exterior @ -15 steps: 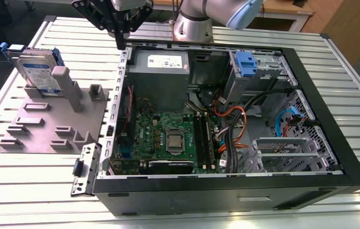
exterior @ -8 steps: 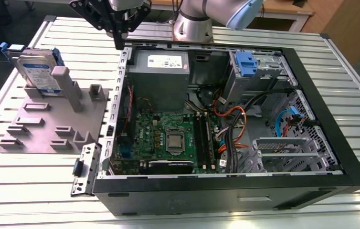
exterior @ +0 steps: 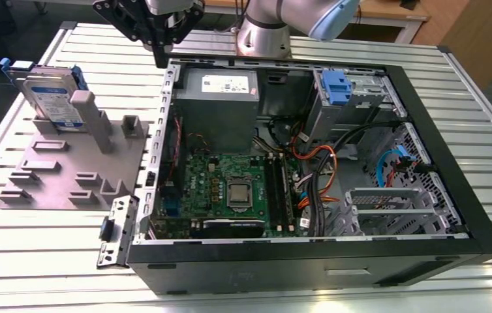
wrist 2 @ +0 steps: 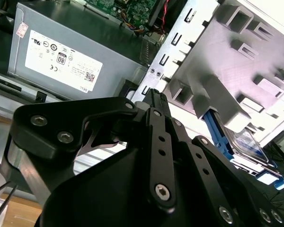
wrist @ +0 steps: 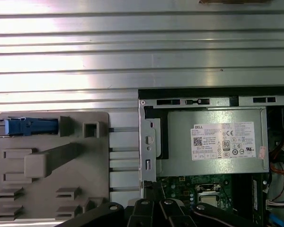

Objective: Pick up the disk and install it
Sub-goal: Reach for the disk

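Closest to the lens in both wrist views you have the black links of the gripper [wrist 2: 155, 94], and its fingers seem to me closed together with nothing between them. In the exterior view it hangs over the corner of the open computer case [exterior: 316, 267] where the grey power supply [exterior: 218, 98] sits. The disk [exterior: 50, 98] is not picked up yet: it stands on its edge in a slot of the grey holder [exterior: 63, 176] on the ribbed table [exterior: 472, 117], at the exterior view's left, well apart from the gripper. So I judge that you are at the very first step, the approach to the disk, and nothing of the install is done. For the grasp, I think the fingers must open and come down over the upper edge of the disk, across its thin side, and the lift should go straight up so that the blue rails do not catch in the slot. The exterior view gives you the whole layout, with the green board [exterior: 228, 189], the cables and the blue latch [exterior: 337, 88] inside the case. The first wrist view looks straight down, so there the disk [wrist: 31, 126] is a thin blue strip at the holder's edge. The second wrist view looks at a slant and shows you the flat silver face of the disk [wrist 2: 250, 142] behind the holder
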Motion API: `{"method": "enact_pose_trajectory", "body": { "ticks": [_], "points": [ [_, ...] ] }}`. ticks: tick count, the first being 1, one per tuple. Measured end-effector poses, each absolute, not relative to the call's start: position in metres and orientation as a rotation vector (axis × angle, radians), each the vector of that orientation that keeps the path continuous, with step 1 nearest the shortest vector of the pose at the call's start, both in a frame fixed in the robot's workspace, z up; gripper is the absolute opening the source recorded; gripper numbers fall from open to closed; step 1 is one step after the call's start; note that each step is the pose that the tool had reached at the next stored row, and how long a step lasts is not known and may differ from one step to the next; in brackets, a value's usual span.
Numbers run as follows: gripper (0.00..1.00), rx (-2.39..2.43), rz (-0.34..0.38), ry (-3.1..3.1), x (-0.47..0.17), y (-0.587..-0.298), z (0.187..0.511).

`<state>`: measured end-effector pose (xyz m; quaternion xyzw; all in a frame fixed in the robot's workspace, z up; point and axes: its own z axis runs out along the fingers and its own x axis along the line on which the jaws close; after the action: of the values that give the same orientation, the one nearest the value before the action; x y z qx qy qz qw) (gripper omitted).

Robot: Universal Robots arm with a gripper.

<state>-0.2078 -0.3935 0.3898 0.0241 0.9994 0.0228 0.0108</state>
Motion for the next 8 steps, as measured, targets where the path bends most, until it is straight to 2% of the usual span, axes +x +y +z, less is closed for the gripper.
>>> {"method": "enact_pose_trajectory", "body": {
  "ticks": [8],
  "points": [
    [0.11,0.075,0.071,3.118,-0.2157,-0.3931,0.3898]
  ]
}}
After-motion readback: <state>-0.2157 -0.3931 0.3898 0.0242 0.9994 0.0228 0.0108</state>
